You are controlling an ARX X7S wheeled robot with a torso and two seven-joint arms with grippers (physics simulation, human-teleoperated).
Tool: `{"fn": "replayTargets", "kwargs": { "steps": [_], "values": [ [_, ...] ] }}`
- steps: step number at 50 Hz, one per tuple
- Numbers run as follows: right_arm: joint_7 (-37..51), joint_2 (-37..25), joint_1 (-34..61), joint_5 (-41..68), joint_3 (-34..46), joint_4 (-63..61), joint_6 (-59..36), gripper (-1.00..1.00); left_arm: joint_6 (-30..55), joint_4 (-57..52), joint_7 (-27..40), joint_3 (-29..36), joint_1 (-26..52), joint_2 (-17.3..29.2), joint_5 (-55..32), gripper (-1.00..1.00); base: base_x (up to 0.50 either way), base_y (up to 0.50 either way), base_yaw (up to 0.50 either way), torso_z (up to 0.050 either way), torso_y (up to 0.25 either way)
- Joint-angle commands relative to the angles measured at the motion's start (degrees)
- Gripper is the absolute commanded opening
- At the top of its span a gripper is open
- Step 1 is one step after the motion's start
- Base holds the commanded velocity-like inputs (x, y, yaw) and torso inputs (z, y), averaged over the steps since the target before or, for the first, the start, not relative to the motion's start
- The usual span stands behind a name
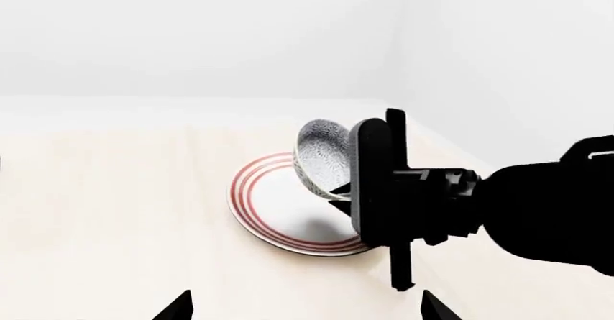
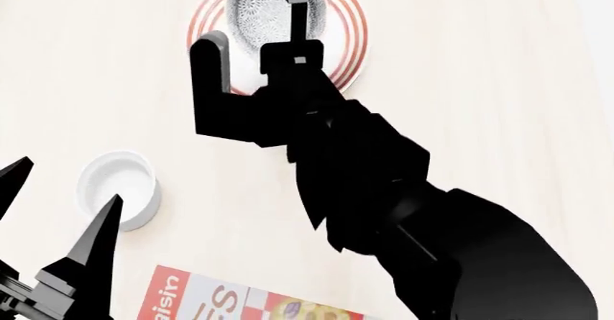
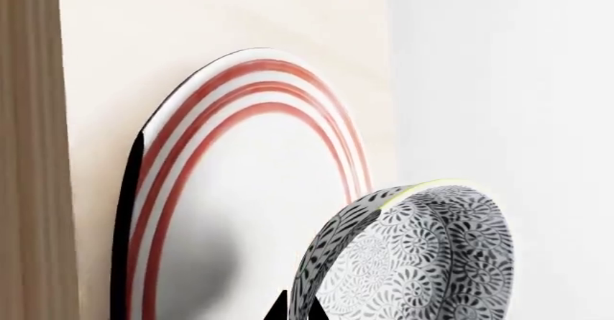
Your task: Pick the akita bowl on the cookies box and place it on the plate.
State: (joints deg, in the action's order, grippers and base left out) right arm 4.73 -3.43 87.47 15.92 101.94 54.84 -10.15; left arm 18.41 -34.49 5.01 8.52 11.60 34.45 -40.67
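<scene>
The grey speckled akita bowl hangs tilted just over the white plate with red rings, casting a shadow on it. My right gripper is shut on the bowl's rim, with one finger inside and one outside. The right wrist view shows the bowl's wall close up with one fingertip at the bottom edge, with the plate behind. From the left wrist view the bowl stands on edge above the plate. Part of the cookies box shows at the near edge, with nothing on it. My left gripper stands open and empty.
A small plain white cup sits on the table left of my right arm, between the plate and the cookies box. The pale wooden tabletop stretches to the right. A white wall rises behind the table.
</scene>
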Motion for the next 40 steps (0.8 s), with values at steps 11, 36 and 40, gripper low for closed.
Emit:
{"fn": "replayTargets", "kwargs": {
  "steps": [11, 36, 40],
  "values": [
    [-6.28, 1.81, 0.93, -1.48, -0.88, 2.16, 1.62, -1.00, -0.60, 0.16, -0.10, -0.70, -0.66, 0.34, -0.90, 1.00, 0.00, 0.00, 0.00, 0.000, 0.000],
    [-7.79, 0.50, 0.89, -2.65, -0.89, -1.25, -1.90, 1.00, -0.63, -0.33, -0.07, -0.64, -0.85, 0.86, -1.28, 1.00, 0.00, 0.00, 0.00, 0.000, 0.000],
    [-7.54, -0.86, 1.69, -2.72, -0.85, -4.21, -3.73, 1.00, -0.60, -0.70, 0.08, -0.84, -0.97, 1.06, -1.52, 1.00, 0.00, 0.00, 0.00, 0.000, 0.000]
  ]
}}
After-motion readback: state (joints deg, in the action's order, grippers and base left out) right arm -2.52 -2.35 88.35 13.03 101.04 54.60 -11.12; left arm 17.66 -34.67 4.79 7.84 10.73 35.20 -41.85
